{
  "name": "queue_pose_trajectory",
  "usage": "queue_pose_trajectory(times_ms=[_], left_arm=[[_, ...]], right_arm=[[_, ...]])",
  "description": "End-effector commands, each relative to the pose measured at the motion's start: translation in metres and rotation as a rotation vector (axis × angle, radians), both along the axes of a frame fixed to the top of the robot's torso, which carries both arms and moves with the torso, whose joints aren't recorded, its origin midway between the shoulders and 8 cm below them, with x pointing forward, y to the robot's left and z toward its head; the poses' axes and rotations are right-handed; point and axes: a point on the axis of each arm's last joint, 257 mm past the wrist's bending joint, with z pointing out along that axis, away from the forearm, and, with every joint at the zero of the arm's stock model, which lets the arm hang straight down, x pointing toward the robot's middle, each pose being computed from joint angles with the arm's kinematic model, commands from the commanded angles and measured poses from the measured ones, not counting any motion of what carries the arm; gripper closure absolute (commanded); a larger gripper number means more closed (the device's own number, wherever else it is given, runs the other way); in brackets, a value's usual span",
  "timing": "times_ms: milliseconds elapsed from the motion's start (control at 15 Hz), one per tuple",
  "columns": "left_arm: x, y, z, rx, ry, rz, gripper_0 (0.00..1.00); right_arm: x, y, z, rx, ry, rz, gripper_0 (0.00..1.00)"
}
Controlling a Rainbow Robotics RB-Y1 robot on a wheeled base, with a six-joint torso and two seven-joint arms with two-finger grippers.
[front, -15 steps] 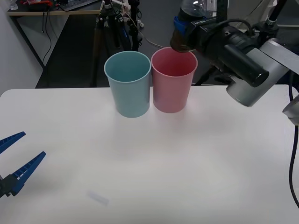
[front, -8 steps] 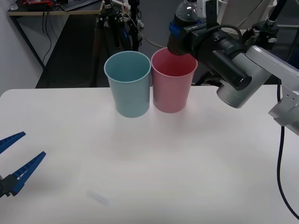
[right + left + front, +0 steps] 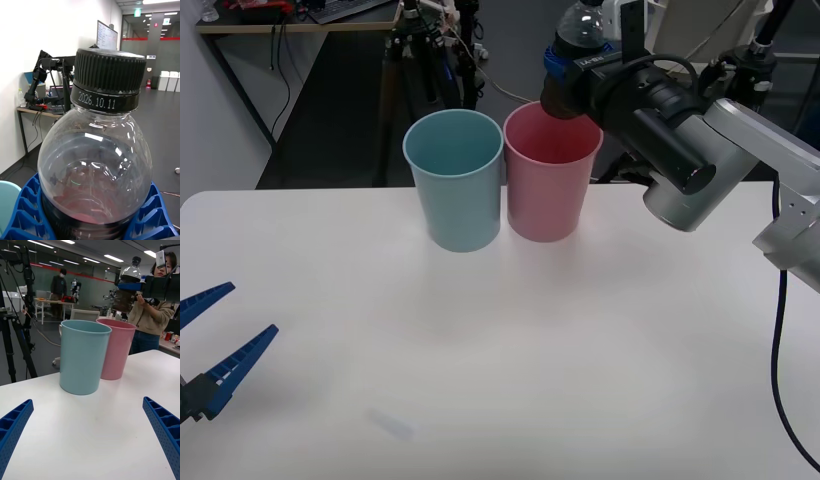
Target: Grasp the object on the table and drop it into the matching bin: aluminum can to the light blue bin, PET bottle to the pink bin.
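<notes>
The PET bottle, clear with a dark cap and a brownish lower body, stands upright in my right gripper, which is shut on its middle. It hangs just above the far rim of the pink bin. The light blue bin touches the pink one on its left side. In the right wrist view the bottle sits between the blue fingers. My left gripper rests open well above the table near its front left edge. From there I see both bins and the bottle held above the pink bin.
Behind the bins stands a black tripod, with a desk at the back left. A black cable hangs along the right side of the table. A faint mark lies on the tabletop near the front.
Over the last second my right arm shifted left and drew the bottle upright over the pink bin's far rim; in the last half second it has barely moved. The left arm is still.
</notes>
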Motion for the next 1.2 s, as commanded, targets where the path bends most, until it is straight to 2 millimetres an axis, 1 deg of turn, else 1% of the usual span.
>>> queue_pose_trajectory(times_ms=[67, 133, 200, 1200], left_arm=[[0.0, 0.0, 0.0, 0.0, 0.0, 0.0, 0.0], [0.0, 0.0, 0.0, 0.0, 0.0, 0.0, 0.0], [0.0, 0.0, 0.0, 0.0, 0.0, 0.0, 0.0], [0.0, 0.0, 0.0, 0.0, 0.0, 0.0, 0.0]], right_arm=[[0.0003, -0.0005, -0.0001, -0.001, -0.001, -0.001, 1.0], [-0.0001, -0.0001, 0.0009, -0.005, -0.005, -0.001, 0.91], [-0.0001, -0.0002, 0.001, -0.005, -0.006, -0.001, 0.0], [0.0003, -0.0024, 0.0044, 0.006, -0.009, -0.005, 0.0]])
